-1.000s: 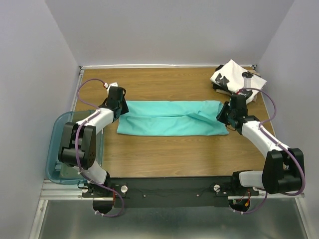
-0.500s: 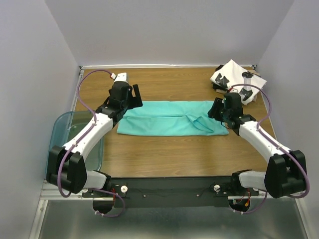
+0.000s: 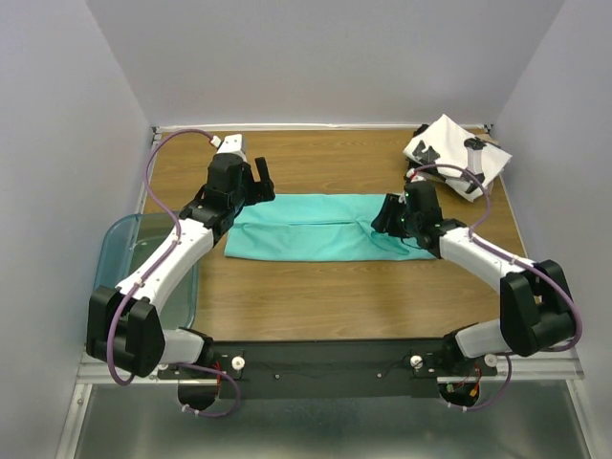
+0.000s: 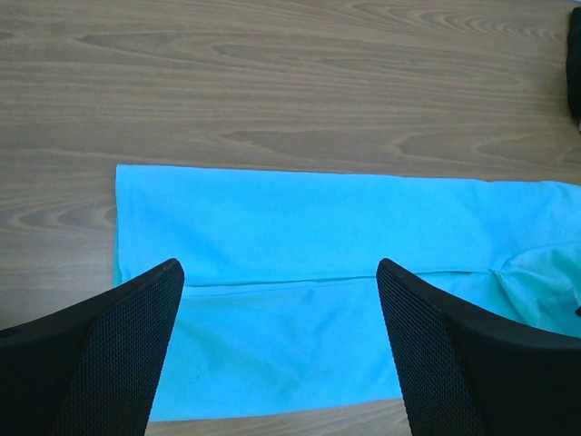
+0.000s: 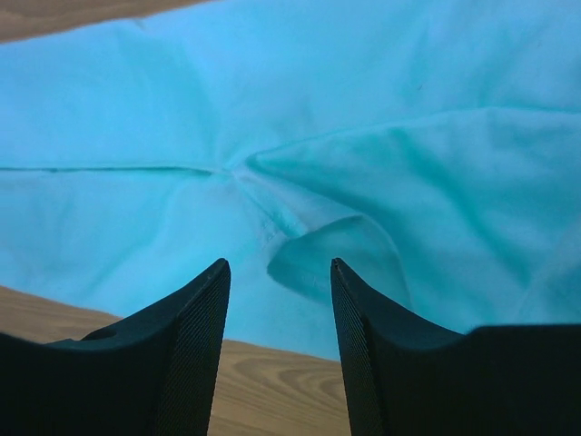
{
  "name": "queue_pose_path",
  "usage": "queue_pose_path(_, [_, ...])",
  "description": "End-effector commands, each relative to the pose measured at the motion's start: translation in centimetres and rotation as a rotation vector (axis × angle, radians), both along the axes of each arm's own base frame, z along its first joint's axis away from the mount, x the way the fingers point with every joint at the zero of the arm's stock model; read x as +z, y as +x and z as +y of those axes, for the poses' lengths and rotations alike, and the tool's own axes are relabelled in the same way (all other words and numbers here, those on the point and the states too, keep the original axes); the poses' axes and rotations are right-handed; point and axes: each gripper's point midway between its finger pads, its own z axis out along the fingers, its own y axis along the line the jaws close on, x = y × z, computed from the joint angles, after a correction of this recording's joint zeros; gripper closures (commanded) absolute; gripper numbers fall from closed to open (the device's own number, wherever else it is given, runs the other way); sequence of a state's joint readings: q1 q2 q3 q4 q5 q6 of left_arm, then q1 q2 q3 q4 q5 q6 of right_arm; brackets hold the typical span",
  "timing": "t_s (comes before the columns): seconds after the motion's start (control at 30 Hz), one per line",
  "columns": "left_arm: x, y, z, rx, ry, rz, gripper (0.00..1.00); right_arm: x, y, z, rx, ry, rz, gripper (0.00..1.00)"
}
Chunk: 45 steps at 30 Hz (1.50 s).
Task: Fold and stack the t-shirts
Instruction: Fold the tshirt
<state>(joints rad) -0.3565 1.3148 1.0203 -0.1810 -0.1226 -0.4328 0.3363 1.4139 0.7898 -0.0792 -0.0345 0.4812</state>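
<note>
top view: the teal t-shirt [image 3: 325,228] lies flat mid-worktop [image 3: 316,306] as a narrow band, its long axis running left to right between the two arms. the white printed t-shirt [image 3: 449,153] sits folded at the far right corner, well apart from the teal one. a translucent bin [image 3: 115,277] hangs at the left edge. the left arm [image 3: 182,249] holds its jaws above the band's far left corner. the right arm [image 3: 478,253] holds its jaws low over the rumpled right end, so each arm is nearest its own end of the shirt.

left wrist view: the left jaws are spread wide and hover clear of the cloth, touching nothing. the teal t-shirt [image 4: 345,272] runs across the gap, with its straight left edge just outside one finger [image 4: 100,354]. a lengthwise fold line runs between the fingers. the clean square end looks like the hem, so the shirt probably points neck-end to the right.

right wrist view: the right jaws are spread, not yet pinching. a raised pucker of cloth [image 5: 336,259] stands beyond the fingertips where the creases meet. bare worktop shows just below. closing here would catch only air, and the next fold would carry one end along the long axis toward the other.
</note>
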Motion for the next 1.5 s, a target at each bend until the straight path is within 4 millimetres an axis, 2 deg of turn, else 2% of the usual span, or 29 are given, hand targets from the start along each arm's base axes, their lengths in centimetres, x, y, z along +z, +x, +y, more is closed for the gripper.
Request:
queue_pose_path(0.0, [0.4, -0.2, 0.5, 0.007, 0.011, -0.031, 0.05, -1.9, -1.3, 0.5, -0.053, 0.043, 0.045, 0.45])
queue_pose_path(0.13, [0.3, -0.3, 0.0, -0.020, 0.002, -0.028, 0.05, -3.5, -2.1, 0.8, -0.065, 0.057, 0.084, 0.44])
queue_pose_path(0.33, [-0.1, -0.6, 0.1, -0.020, -0.004, -0.034, 0.04, -3.4, -0.9, 1.3, -0.053, 0.069, 0.013, 0.42])
queue_pose_path(0.53, [0.2, -0.7, 0.1, -0.022, -0.006, -0.041, 0.04, -4.4, 0.9, 2.3, -0.035, 0.084, -0.007, 0.42])
queue_pose_path(0.63, [0.0, -0.8, 0.3, -0.017, -0.002, -0.038, 0.04, -5.1, 1.2, 2.8, -0.022, 0.099, -0.001, 0.42])
queue_pose_path(0.8, [-0.3, -0.9, 0.4, -0.012, 0.005, -0.030, 0.04, -4.5, 1.0, 4.2, 0.016, 0.145, -0.036, 0.42])
queue_pose_path(1.07, [-0.4, -0.9, 0.5, -0.006, 0.008, -0.025, 0.04, -2.4, 1.5, 4.3, 0.019, 0.133, -0.106, 0.42])
queue_pose_path(1.23, [-1.0, -0.9, 0.5, -0.006, 0.016, -0.011, 0.04, -2.8, 1.8, 4.9, 0.039, 0.131, -0.096, 0.43])
queue_pose_path(1.47, [-1.7, -0.8, 0.4, -0.015, 0.021, 0.007, 0.04, -2.5, 0.2, 8.1, 0.147, 0.138, -0.113, 0.44])
